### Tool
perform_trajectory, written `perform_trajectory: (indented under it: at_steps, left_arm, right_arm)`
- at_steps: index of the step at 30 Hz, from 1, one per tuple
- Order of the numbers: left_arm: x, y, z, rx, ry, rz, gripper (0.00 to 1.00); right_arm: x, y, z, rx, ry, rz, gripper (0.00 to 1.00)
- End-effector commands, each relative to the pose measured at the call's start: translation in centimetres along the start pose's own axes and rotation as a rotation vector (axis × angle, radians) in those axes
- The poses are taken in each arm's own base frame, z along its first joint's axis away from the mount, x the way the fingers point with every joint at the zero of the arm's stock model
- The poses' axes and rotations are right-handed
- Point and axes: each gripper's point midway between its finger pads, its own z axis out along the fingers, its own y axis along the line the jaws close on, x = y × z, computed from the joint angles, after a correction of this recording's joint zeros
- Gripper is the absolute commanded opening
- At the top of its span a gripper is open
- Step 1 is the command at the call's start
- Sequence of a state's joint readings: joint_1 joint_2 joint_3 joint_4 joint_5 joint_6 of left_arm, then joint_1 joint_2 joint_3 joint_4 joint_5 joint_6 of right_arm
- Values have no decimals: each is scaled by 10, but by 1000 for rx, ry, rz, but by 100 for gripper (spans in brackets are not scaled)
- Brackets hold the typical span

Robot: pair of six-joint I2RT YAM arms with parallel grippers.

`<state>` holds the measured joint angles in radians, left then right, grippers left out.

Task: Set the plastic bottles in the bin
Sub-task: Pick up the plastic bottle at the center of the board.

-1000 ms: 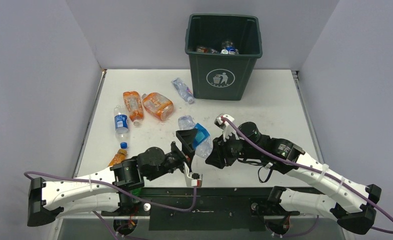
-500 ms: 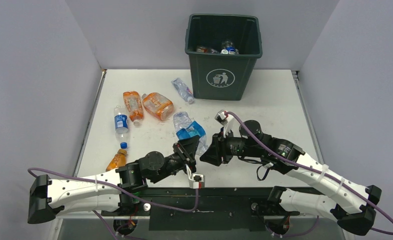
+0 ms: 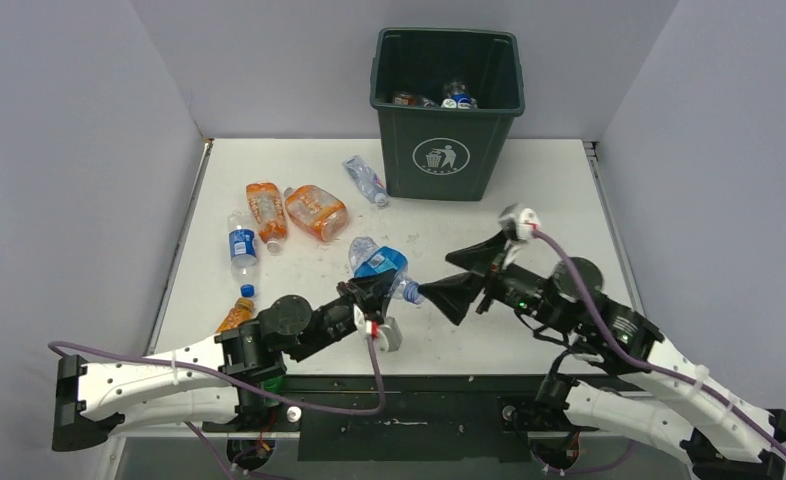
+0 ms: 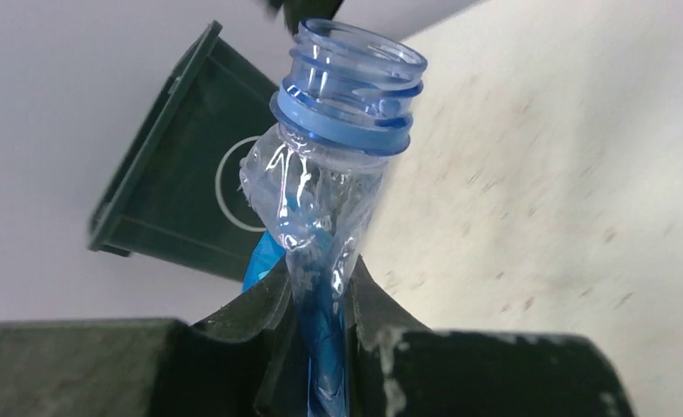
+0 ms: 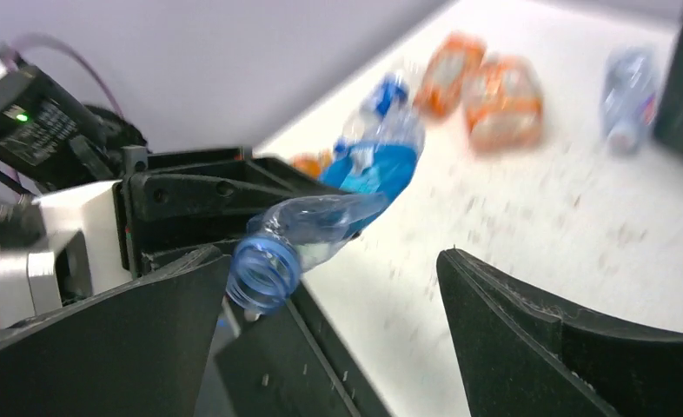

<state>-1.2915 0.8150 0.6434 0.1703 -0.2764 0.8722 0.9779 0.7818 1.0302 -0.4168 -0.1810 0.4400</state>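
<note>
Currently the left gripper (image 4: pixel 316 291) is pressed tight on the flattened body of a clear, blue-labelled bottle (image 4: pixel 338 130), which is lifted off the table (image 3: pixel 549 200). The uncapped neck sticks out past the fingertips. The right gripper (image 3: pixel 456 280) stands spread wide just off that open mouth, holding nothing. From the right wrist view I cannot tell whether its near finger touches the neck.

The bin (image 3: pixel 449 150) stands well ahead of both grippers, upright, with a few bottles (image 3: pixel 451 97) visible inside; the exact count is not readable.

Loose on the table, ahead and to the left of the left gripper:
- two orange bottles (image 3: pixel 316 211) side by side
- one clear bottle with a blue label (image 3: pixel 241 245)
- one small orange bottle (image 3: pixel 234 315) close beside the left arm
- one clear bottle (image 3: pixel 366 180) lying just beside the bin's base

Judgement: the task is partly done. Seven bottles remain out of the bin, the held one and a green one under the left arm included. This one looks ready to be handed over to the right gripper.
</note>
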Motion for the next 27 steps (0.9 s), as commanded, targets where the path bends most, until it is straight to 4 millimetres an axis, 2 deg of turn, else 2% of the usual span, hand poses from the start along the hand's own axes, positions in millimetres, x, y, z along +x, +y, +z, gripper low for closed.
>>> perform_trajectory:
  at_steps: [1,4,6,9,13,19,22,27]
  left_arm:
    - [-47,32,-10,-12,-121,-537,0]
    - [-55,40,-7,79,-153,-810,0]
    - [-52,45,-3,167,-150,-983,0]
    - [-49,41,2,310,-173,-1151,0]
    - [-50,32,9,408,-181,-1231,0]
    - [-43,30,11,400,-169,-1253,0]
    - [-41,29,10,397,-169,-1253,0]
    - [-39,28,9,391,-171,-1245,0]
  right_arm:
    - [-76,0,-33,17,-432,-89,94]
    - [-88,3,-38,6,-502,-125,94]
    - [-92,10,-34,-24,-503,-138,95]
    - [-99,22,-27,-85,-518,-157,95]
    - [-99,22,1,-74,-458,-166,96]
    - [-100,11,28,-23,-435,-164,94]
    - [-95,4,44,11,-400,-157,89]
    - [-91,-1,58,25,-393,-137,71]
